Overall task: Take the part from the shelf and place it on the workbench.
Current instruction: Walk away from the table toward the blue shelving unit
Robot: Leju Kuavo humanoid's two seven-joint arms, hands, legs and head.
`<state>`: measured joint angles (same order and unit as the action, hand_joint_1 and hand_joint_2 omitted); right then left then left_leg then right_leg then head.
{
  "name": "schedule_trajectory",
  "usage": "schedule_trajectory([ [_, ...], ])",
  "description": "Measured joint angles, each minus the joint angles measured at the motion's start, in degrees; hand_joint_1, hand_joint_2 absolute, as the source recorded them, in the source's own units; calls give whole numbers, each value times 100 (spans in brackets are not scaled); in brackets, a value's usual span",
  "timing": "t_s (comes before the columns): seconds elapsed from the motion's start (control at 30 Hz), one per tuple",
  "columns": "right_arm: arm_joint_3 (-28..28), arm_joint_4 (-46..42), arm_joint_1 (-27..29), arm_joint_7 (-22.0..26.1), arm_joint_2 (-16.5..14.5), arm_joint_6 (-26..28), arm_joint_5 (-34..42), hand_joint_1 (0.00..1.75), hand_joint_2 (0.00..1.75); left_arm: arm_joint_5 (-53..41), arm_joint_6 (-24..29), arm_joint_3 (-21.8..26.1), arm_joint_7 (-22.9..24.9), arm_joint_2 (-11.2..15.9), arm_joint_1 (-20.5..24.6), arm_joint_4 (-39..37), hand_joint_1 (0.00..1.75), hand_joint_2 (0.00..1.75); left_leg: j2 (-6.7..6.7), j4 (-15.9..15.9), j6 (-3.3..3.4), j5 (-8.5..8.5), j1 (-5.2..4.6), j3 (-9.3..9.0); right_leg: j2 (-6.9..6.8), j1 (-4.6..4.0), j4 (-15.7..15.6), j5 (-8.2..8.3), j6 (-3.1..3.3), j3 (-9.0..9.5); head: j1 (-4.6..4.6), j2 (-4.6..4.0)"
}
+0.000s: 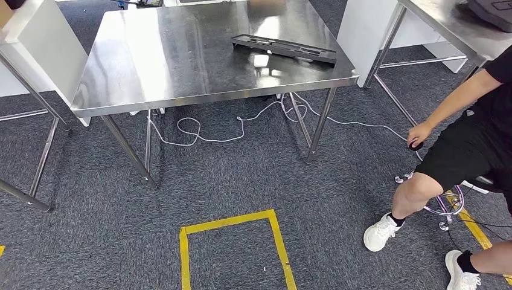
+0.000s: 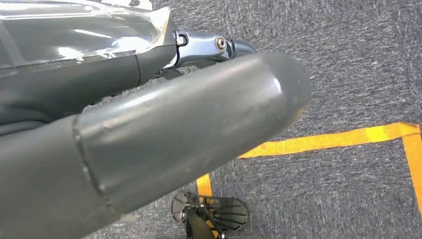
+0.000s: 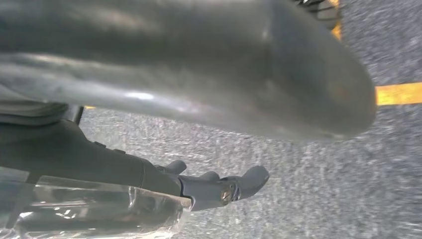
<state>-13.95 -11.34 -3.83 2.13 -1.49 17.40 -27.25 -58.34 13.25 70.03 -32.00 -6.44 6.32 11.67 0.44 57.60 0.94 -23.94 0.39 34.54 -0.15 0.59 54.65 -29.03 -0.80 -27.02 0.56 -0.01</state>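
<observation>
**One part on the workbench, both hands hanging over carpet**

One dark, long, flat part [image 1: 284, 48] lies on the steel workbench [image 1: 181, 60], towards its right area, running slantwise with its right end close to the right edge and to the front edge. I read the rest of the top as bare, shiny metal with ceiling light glaring off it.

My left hand [image 2: 164, 134] hangs above grey carpet; the thick grey thumb crosses the left wrist view, and the darker fingers [image 2: 219, 47] behind it stretch out with nothing between them, so I call it released. My right hand [image 3: 199, 99] is the same story (the thumb is blurred, but the fingers [image 3: 224, 186] reach out over carpet, holding nothing).

Under the bench a white cable [image 1: 241, 127] loops across the floor between the legs and trails off right towards a seated person [image 1: 471, 139], whose hand rests on a small dark thing at the knee; I cannot tell what it is. The person's stool and white shoes take up the right side of the floor.

A yellow tape outline [image 1: 235, 241] marks a rectangle on the carpet in front of the bench, with open carpet between it and the bench legs. More steel-legged tables flank the left [image 1: 36, 54] and far right [image 1: 447, 24], leaving narrow lanes beside the workbench
</observation>
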Motion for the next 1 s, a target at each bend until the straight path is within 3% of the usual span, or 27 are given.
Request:
schedule_trajectory([
  [0.07, 37, 8, 6, -71, -7, -15, -67, 0, 0, -2, -1, 0, 2, 3, -11, -1, 0, 0, -25, 375, -54, -399, 31, 119, -14, 53, -19, 95, 116, -60, -19, 0],
  [0.13, 85, 10, 13, -108, -13, -51, -125, 0, 0, -4, 1, 0, 7, 2, -16, -2, 0, 0, -34, 1089, -94, -913, 45, 310, -20, 32, -7, 181, 170, -150, -32, 0],
  [0.17, 105, 12, 20, -117, -14, -72, -145, 0, 0, -4, 2, 0, 10, 2, -16, -2, 0, 0, -35, 1388, -111, -1048, 51, 367, -22, 27, 6, 223, 164, -203, -34, 1],
  [0.2, 122, 14, 30, -123, -15, -88, -164, 0, 0, -3, 3, 0, 11, 2, -18, -2, 0, 0, -34, 1511, -126, -1065, 63, 340, -23, 28, 26, 259, 151, -265, -35, 1],
  [0.23, 134, 16, 41, -126, -16, -98, -177, 0, 0, -3, 3, 0, 13, 3, -19, -2, 0, 0, -33, 1405, -138, -976, 80, 203, -22, 33, 53, 288, 134, -326, -34, 1],
  [0.33, 167, 17, 53, -133, -24, -103, -232, 0, 0, 3, 3, 0, 13, 8, -11, 0, 0, 0, -46, 300, -143, -651, 121, -536, -18, 34, 167, 336, 68, -474, -36, 1],
  [0.37, 181, 17, 47, -136, -26, -103, -248, 0, 0, 7, 3, 0, 13, 9, -8, 0, 0, 0, -57, 62, -122, -629, 111, -667, -17, 25, 195, 357, 34, -508, -33, 0],
  [0.5, 230, 19, 34, -166, -22, -107, -291, 0, 0, 16, 9, 0, 13, 4, -12, 0, 0, 0, -59, -67, 65, -549, 53, -609, -7, -5, 242, 420, -142, -614, -30, 0],
  [0.53, 242, 20, 35, -179, -17, -107, -299, 0, 0, 16, 12, 0, 14, 0, -9, 0, 0, 0, -47, -85, 135, -496, 53, -567, -3, -5, 360, 318, -144, -686, -16, 0],
  [0.6, 263, 21, 32, -199, -11, -110, -315, 0, 0, 20, 21, 1, 15, -7, -4, 0, 0, 0, -25, -101, 229, -389, 49, -449, 2, 15, 975, -110, -80, -946, 12, 0],
  [0.67, 276, 21, 30, -209, -13, -114, -329, 0, 0, 27, 34, 2, 16, -6, -6, 0, 0, 0, -15, -98, 251, -299, 36, -315, 2, 19, 1731, -487, -64, -1179, 30, 0],
  [0.7, 280, 21, 31, -213, -10, -115, -332, 0, 0, 29, 39, 2, 15, -5, -7, 0, 0, 0, -11, -97, 248, -258, 29, -254, 2, 19, 1893, -532, -99, -1176, 30, 1],
  [0.73, 284, 21, 32, -219, -7, -116, -332, 0, 0, 30, 43, 2, 12, -6, -7, 0, 0, 0, -10, -97, 240, -219, 22, -201, 2, 17, 1834, -483, -147, -1058, 32, 1],
  [0.8, 285, 21, 27, -225, 2, -117, -330, 0, 0, 22, 45, 2, 5, -11, -8, 0, 0, 0, -12, -95, 214, -147, 13, -129, 1, 7, 1064, -252, -208, -489, 32, 1],
  [0.87, 285, 21, 13, -226, 9, -117, -330, 0, 0, 15, 46, 2, -1, -20, -8, 0, 0, 0, -9, -91, 163, -84, -3, -90, 2, -31, 227, -140, -161, 57, 29, 0],
  [0.93, 286, 21, 4, -227, 12, -118, -330, 0, 0, 13, 47, 2, -7, -23, -5, 0, 0, 0, -2, -85, 118, -53, -25, -71, 7, -59, -57, -137, -91, 167, 26, 0],
  [1.0, 287, 21, 7, -228, 15, -118, -329, 0, 0, 13, 50, 2, -13, -21, -5, 1, 0, 0, 0, -86, 190, -49, -28, -61, 9, -43, -73, -114, -53, 106, 7, 0],
])
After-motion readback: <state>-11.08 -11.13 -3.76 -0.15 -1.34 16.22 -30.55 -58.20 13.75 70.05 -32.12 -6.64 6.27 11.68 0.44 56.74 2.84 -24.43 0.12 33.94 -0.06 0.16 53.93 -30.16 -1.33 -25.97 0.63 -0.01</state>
